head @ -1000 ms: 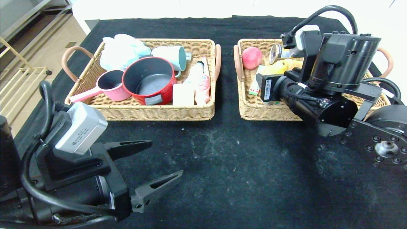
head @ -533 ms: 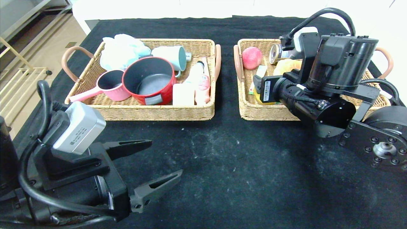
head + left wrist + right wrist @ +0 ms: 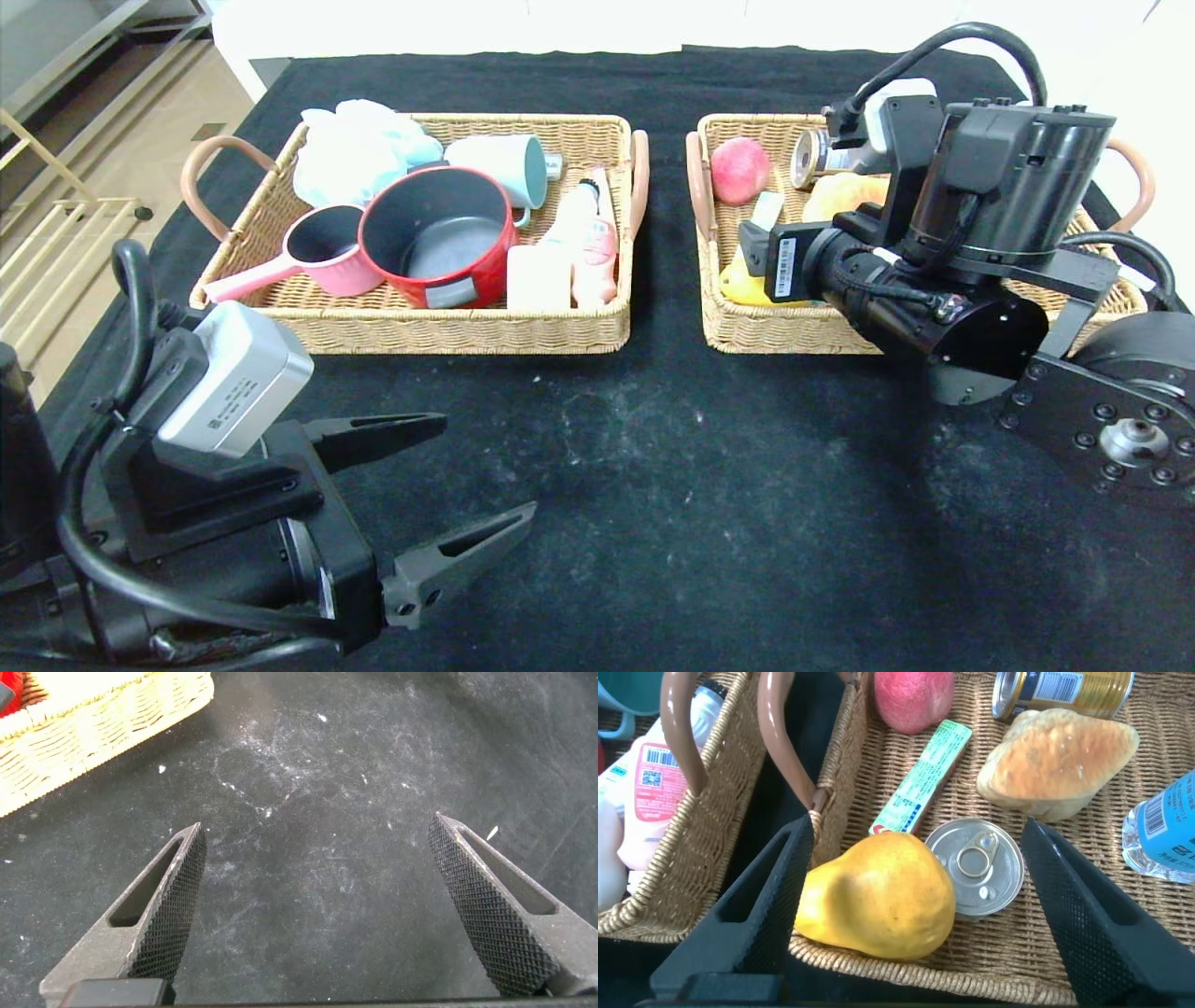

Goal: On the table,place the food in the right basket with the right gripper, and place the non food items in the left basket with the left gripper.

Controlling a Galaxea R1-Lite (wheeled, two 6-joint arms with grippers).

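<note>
Right wrist view: right hand (image 3: 910, 915) open over the pear (image 3: 878, 896), lying in the right basket (image 3: 840, 793). Lift straight up, clearing the rim. Left hand (image 3: 425, 495), open, idles over the table (image 3: 700, 485).

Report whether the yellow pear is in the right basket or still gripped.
In the basket, released: the pear lies on the right basket weave, and the right gripper fingers stand wide apart.

A table covered with a black cloth (image 3: 672, 485), scuffed with pale dusty marks, carries two wicker baskets side by side toward its far edge. The left basket (image 3: 420, 331) sits far left, the right basket (image 3: 775, 327) far right, a strip of bare cloth between them. The near half of the cloth lies bare.
</note>
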